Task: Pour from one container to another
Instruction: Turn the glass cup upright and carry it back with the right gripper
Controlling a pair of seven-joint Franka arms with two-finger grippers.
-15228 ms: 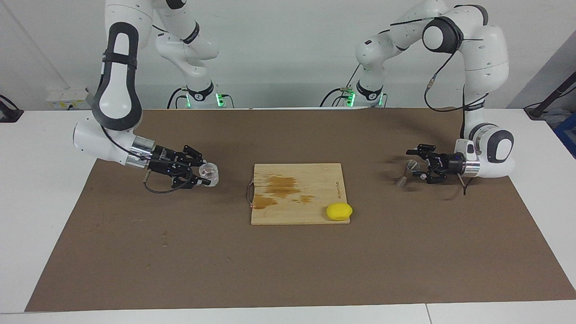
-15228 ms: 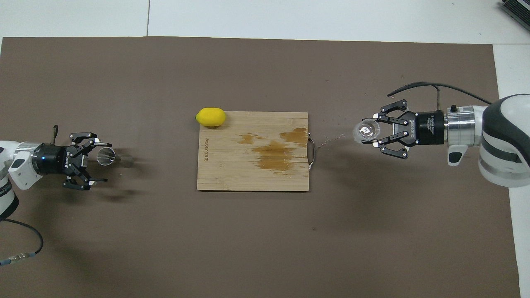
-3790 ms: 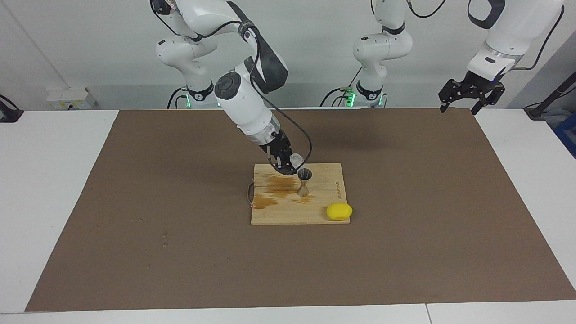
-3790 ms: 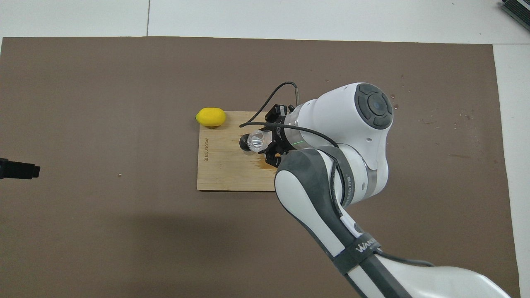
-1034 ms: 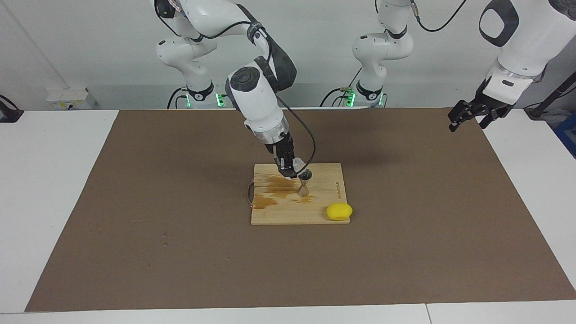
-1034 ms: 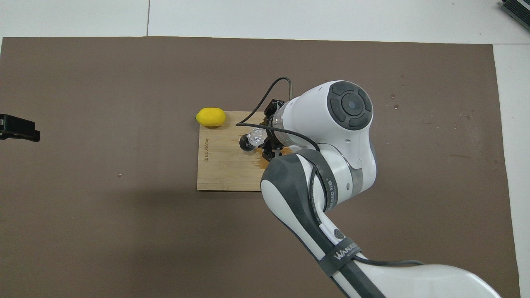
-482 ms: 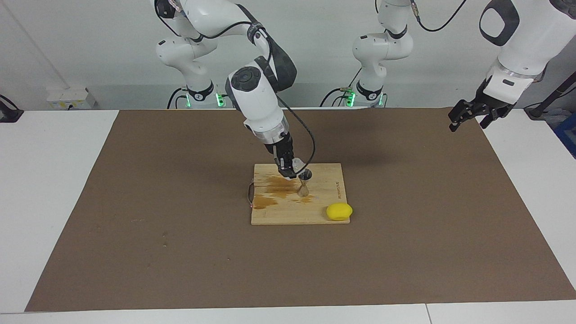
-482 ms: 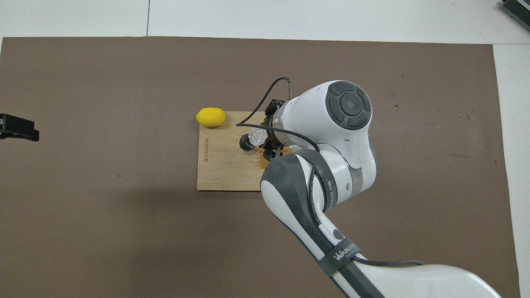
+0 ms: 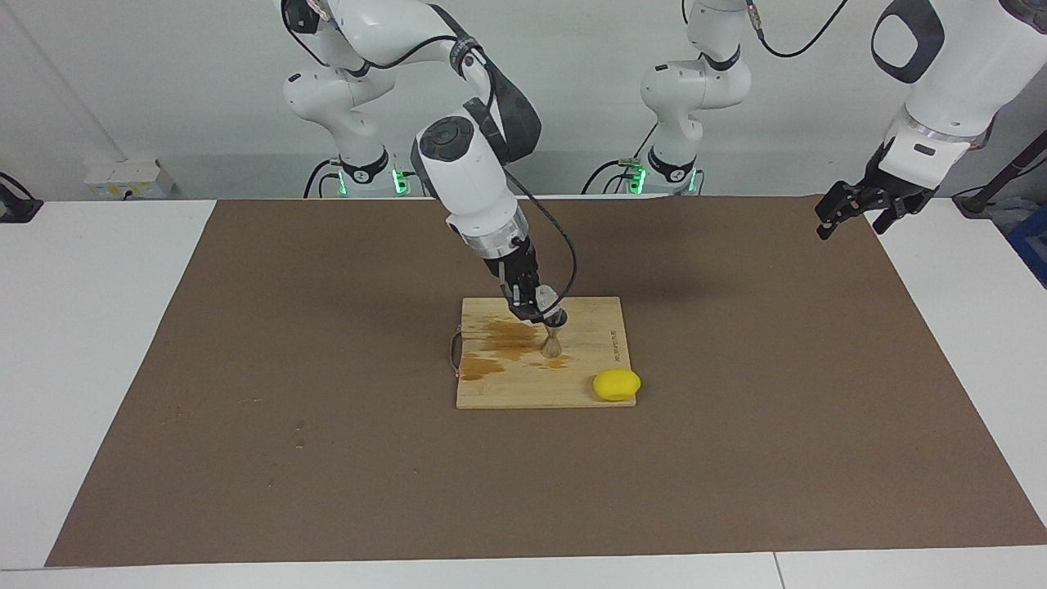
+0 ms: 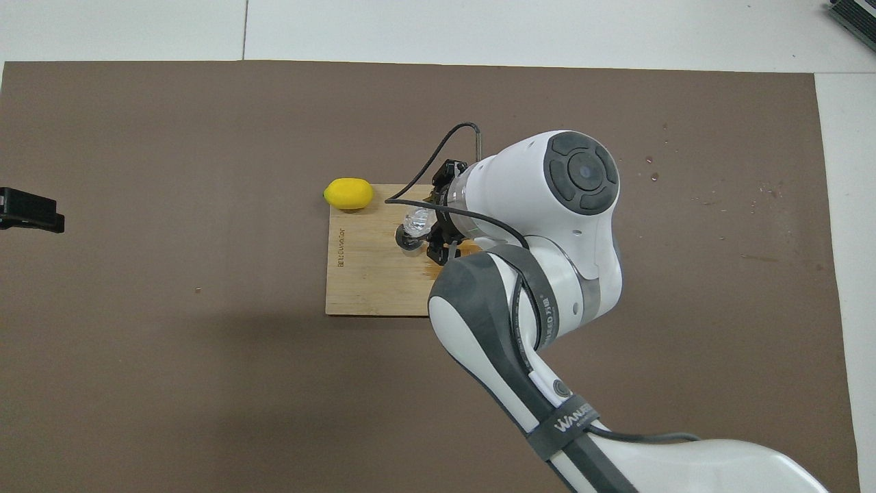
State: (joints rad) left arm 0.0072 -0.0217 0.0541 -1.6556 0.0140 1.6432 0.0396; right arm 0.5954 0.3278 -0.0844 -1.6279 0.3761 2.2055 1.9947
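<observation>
On the cutting board mid-table you've got the metal jigger upright, w/ the right gripper clamped on the glass cup, tipped over its mouth. The glass is likely rigid, slick and breakable, so keep the side-wall grip. The jigger's prob. light and top-heavy, easy to knock over. Left gripper waits open, raised over the mat's edge at its own end. Can't see any liquid or stream; jigger rim partly hidden.

I see a clear glass cup over a shiny metal jigger. The wooden cutting board looks stained, and the brown mat matt.
</observation>
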